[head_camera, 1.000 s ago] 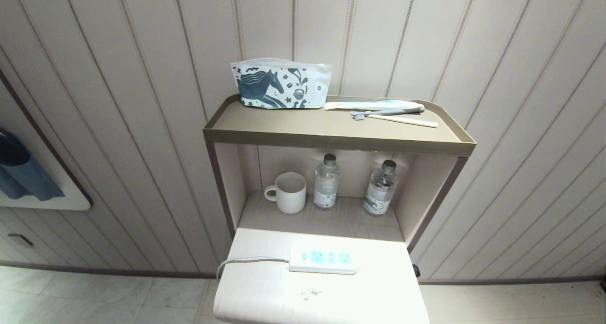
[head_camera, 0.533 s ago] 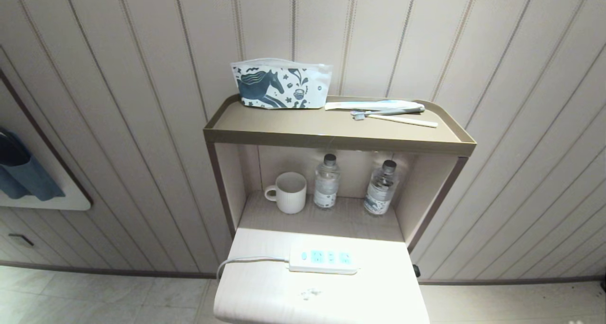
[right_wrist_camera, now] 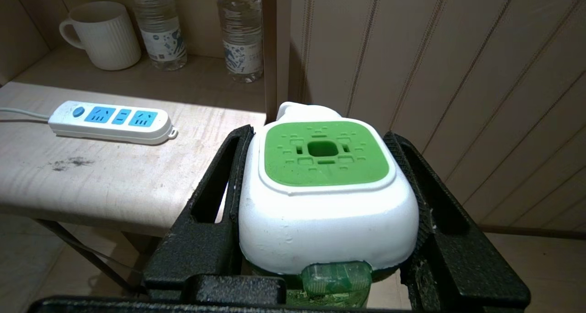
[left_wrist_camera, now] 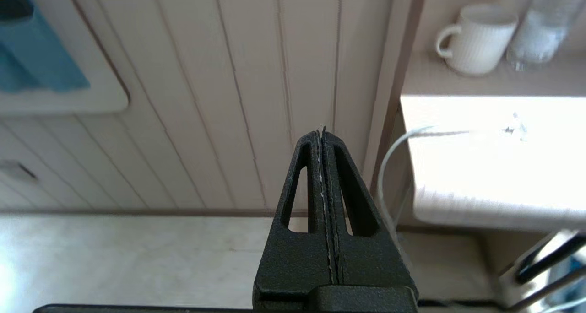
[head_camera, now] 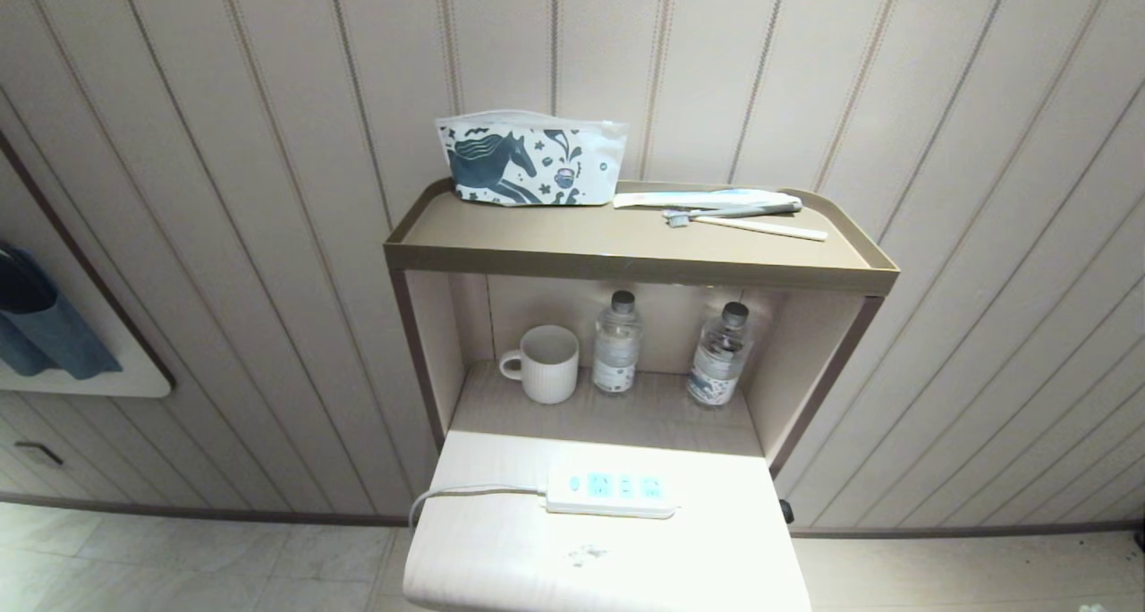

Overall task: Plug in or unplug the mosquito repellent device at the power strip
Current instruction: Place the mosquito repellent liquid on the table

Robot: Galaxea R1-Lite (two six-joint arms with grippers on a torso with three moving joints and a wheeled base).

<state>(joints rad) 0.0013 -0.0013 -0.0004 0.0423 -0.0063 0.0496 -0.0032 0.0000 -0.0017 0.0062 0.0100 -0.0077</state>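
Right gripper [right_wrist_camera: 327, 185]: clamped on the mosquito repellent device [right_wrist_camera: 320, 198], one black finger on each side of its white body. Green top plate toward the camera, translucent green bottle just visible below the body. Held off the right edge of the pale table [head_camera: 501, 558], beside the panelled wall [right_wrist_camera: 435, 75], well apart from the power strip [right_wrist_camera: 111, 122]. Not plugged in.

Power strip: flat on the pale table, near its back edge, all three light-blue socket faces free. Round button at the left end, where the pale cord [head_camera: 465, 491] leaves and drops over the table's left edge. Small dark smudge [head_camera: 586, 556] on the table top in front of the strip.

Left gripper [left_wrist_camera: 324, 134]: fingers pressed together, nothing between them. Low, to the left of the table, pointing at the wall; neither arm visible in the head view.

Behind the table, in the open shelf [head_camera: 617, 415]: ribbed white mug [head_camera: 544, 363] on the left, two clear water bottles [head_camera: 616, 343] upright next to it. On the top tray [head_camera: 626, 245]: printed pouch [head_camera: 530, 158] with a horse design at the back left, toothbrush [head_camera: 729, 211] and a pale tube lying at the right.
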